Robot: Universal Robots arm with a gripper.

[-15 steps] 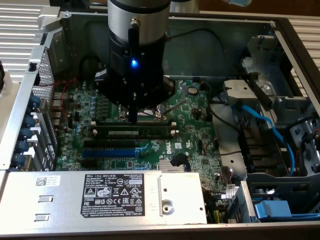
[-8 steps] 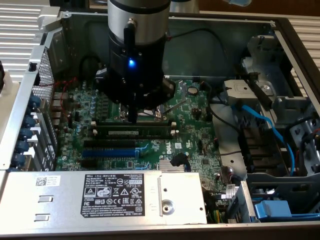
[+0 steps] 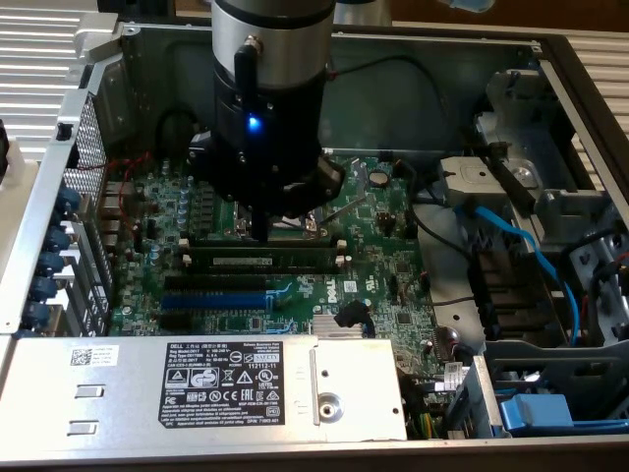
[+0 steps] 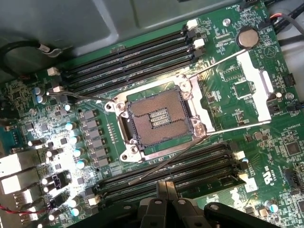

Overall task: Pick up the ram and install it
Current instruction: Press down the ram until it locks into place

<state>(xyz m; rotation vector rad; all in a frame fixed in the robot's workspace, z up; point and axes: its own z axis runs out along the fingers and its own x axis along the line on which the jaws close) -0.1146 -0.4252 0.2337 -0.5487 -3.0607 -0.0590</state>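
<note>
Open desktop case on a slatted metal surface, motherboard (image 3: 295, 246) facing up. Going left to right in the exterior view: rear I/O and blue brackets (image 3: 54, 256) at the left wall, then the board with the blue expansion slot (image 3: 211, 298), then drive bay and blue cables (image 3: 531, 246) on the right, power supply (image 3: 206, 379) along the near edge.

Tool (image 3: 260, 234) sits mid-board, fingers shut and holding still at the top edge of the ram (image 3: 260, 262) — a dark green stick lying along one of the black memory slots (image 3: 263, 249), pale label facing the camera. It looks seated or nearly seated in the slot; whether the white end clips (image 3: 341, 258) have latched I can't tell. In the wrist view the tool (image 4: 166, 190) points down at the slot bank (image 4: 166, 173) just beside the empty CPU socket (image 4: 156, 121), with a second slot bank (image 4: 126, 59) on the socket's far side.

Handling, as a judgement: the ram is light, thin and stiff — it won't flex much before it cracks. Best held by the long top edge or short ends, not by the chips or the contact edge. Pressing should be straight down and even; tilted force could bend the slot or leave one end unseated.
</note>
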